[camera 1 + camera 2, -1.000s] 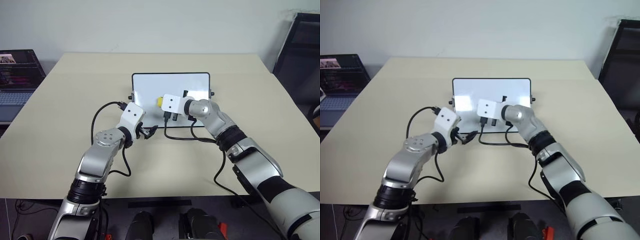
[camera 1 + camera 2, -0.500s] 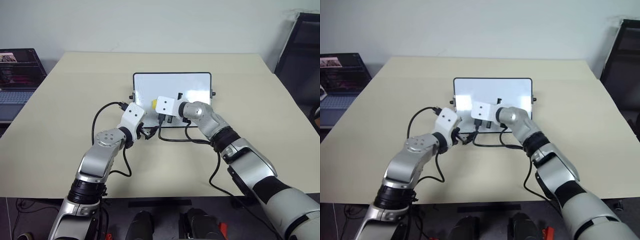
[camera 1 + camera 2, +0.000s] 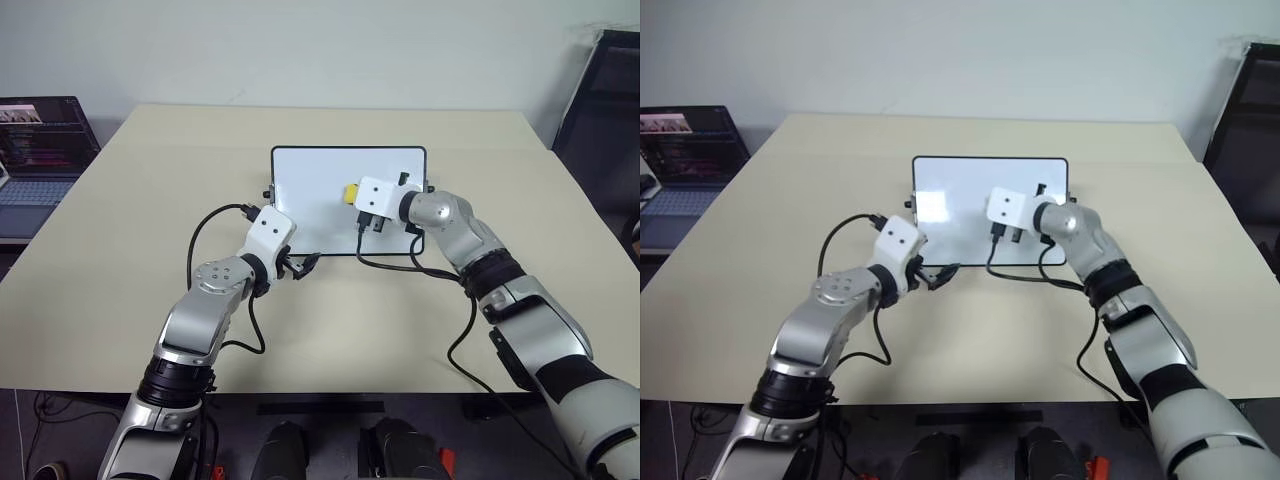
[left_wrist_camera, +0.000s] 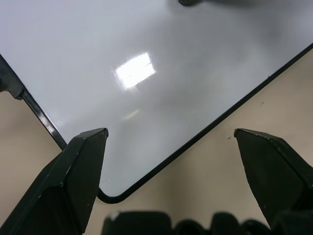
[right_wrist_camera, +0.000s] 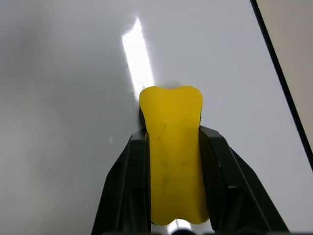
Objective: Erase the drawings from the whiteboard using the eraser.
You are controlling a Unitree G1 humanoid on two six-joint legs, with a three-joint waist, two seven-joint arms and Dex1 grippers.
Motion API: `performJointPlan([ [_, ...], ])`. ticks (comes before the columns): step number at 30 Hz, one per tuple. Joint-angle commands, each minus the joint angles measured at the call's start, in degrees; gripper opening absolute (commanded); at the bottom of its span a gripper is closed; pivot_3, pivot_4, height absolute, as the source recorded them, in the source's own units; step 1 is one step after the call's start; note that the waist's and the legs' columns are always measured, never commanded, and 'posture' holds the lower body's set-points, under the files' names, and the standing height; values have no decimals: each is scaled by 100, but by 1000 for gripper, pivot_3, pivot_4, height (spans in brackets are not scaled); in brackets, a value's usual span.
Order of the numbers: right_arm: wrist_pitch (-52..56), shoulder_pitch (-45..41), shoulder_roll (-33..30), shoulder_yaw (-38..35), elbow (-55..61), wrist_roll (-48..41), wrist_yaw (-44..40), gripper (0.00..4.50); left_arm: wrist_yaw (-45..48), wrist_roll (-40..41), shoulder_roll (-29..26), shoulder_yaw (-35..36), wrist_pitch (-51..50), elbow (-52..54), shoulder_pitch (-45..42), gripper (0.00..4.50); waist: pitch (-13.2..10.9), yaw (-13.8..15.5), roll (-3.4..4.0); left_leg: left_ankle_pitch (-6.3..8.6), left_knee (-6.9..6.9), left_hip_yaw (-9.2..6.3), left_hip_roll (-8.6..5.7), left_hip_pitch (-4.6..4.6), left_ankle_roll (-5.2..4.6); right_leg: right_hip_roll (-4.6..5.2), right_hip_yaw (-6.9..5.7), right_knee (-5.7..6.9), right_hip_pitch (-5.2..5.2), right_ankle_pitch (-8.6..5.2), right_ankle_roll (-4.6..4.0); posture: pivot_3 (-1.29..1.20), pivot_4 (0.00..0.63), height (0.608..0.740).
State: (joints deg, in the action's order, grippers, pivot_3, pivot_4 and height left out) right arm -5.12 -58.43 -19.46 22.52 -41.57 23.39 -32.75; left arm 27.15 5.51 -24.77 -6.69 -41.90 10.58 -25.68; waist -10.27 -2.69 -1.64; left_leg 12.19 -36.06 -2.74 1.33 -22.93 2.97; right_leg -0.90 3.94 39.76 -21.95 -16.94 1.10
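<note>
Centrally on the matte beige worktop [image 3: 130,240] lies the whiteboard [image 3: 320,185], a glossy white rectangle with a thin black frame, rounded corners and small black knobs on its short sides; a bright window-shaped glare sits on its sheen. The right gripper [image 5: 171,142] is pinching the eraser [image 5: 173,147], a smooth yellow block with a softly notched end, its two black fingers [image 5: 128,176] pressed against the block's long sides. From the head views the eraser's yellow end [image 3: 352,192] pokes out beside the white wrist housing, over the board near its middle; whether it touches the surface I cannot tell. No marker strokes can be made out on the white surface. The left gripper [image 4: 171,142] is spread wide, its wedge-shaped black fingers [image 4: 78,171] straddling the board's near left rounded corner, hovering just at the frame without gripping it. A laptop [image 3: 40,150] sits off the worktop's far left side.
</note>
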Motion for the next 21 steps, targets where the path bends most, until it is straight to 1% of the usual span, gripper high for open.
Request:
performJointPlan([
  [1, 333, 309, -225, -109, 383, -6, -162, 995, 16, 13, 8, 45, 126, 117, -123, 4500, 0, -5, 0, 0, 0, 0, 0, 0, 0, 0, 0, -1, 0, -1, 3, 0, 150, 740],
  [6, 1101, 962, -205, -796, 1972, -657, -253, 995, -42, 39, 97, 118, 405, 128, -57, 4500, -2, -3, 0, 0, 3, -3, 4, -5, 0, 0, -2, -8, -1, -2, 3, 0, 150, 740],
  [10, 2135, 1593, -90, -1519, 3531, -1245, -85, 995, 5, 134, 155, 196, 594, 177, 24, 4500, -3, 6, 1, 1, 7, -9, 4, -26, 1, 1, 0, -22, -19, 5, -9, 0, 150, 740],
  [13, 3055, 2468, 31, -2191, 4874, -1635, 191, 995, 202, 302, 161, 215, 846, 253, 150, 4500, -3, 33, 1, 3, 10, -18, 9, -47, 3, 0, -7, -35, -32, 6, -10, 0, 150, 740],
  [16, 3845, 3235, 253, -2669, 5903, -1889, 552, 995, 446, 427, 135, 177, 1114, 317, 245, 4500, -3, 82, 1, 7, 16, -17, 11, -61, 5, -1, -20, -65, -31, 6, -11, 0, 150, 740],
  [21, 4626, 4350, 663, -3119, 6963, -1886, 1316, 995, 1276, 843, 58, 31, 1498, 383, 264, 4500, -3, 89, 2, 7, 12, -14, 7, -73, 5, 0, -22, -70, -36, 6, -10, 0, 150, 740],
])
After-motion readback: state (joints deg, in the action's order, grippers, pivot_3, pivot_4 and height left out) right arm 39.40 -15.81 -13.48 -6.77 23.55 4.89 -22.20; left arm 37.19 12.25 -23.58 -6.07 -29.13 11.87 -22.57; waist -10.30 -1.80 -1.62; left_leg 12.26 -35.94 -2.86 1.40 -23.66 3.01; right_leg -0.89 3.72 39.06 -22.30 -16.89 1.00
